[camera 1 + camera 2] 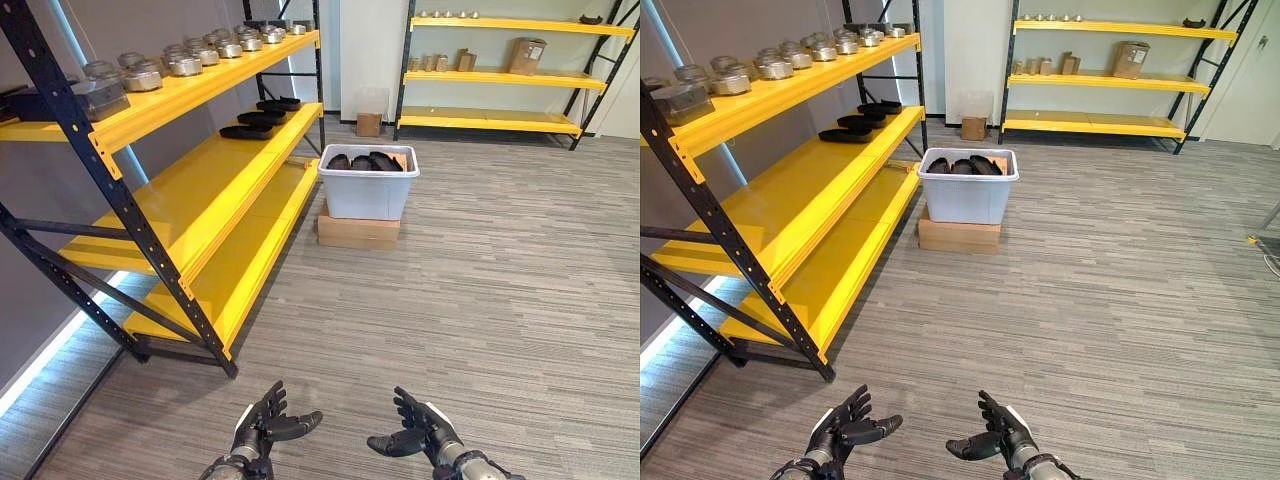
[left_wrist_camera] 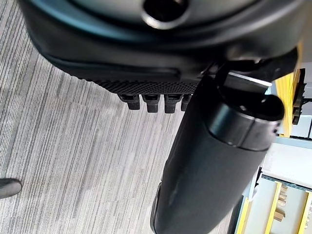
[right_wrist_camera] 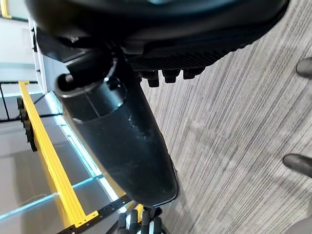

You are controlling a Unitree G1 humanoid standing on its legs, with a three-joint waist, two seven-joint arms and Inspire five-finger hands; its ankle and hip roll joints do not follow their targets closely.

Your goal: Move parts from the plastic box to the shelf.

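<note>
The yellow shelf rack (image 1: 190,190) with black uprights is standing ahead of the left hand and off to its outer side, running away from both hands along the wall. A second yellow shelf rack (image 1: 500,75) is sitting far beyond the right hand against the back wall, carrying a cardboard carton (image 1: 526,55). The grey carpet floor (image 1: 480,300) is stretching between the hands and everything else. The white plastic box (image 1: 368,182) is resting well ahead of both hands, roughly in line with the gap between them, sitting on a flat cardboard box (image 1: 358,231) just beside the near rack's end. Dark parts (image 1: 365,161) are lying inside the plastic box, and similar dark parts (image 1: 262,117) are lying on the rack's middle shelf, far forward of the left hand. Metal parts (image 1: 185,62) are lining the top shelf. The left hand (image 1: 262,425) and the right hand (image 1: 420,428) are hovering high over the floor, near each other but apart, fingers spread and relaxed, holding nothing.
</note>
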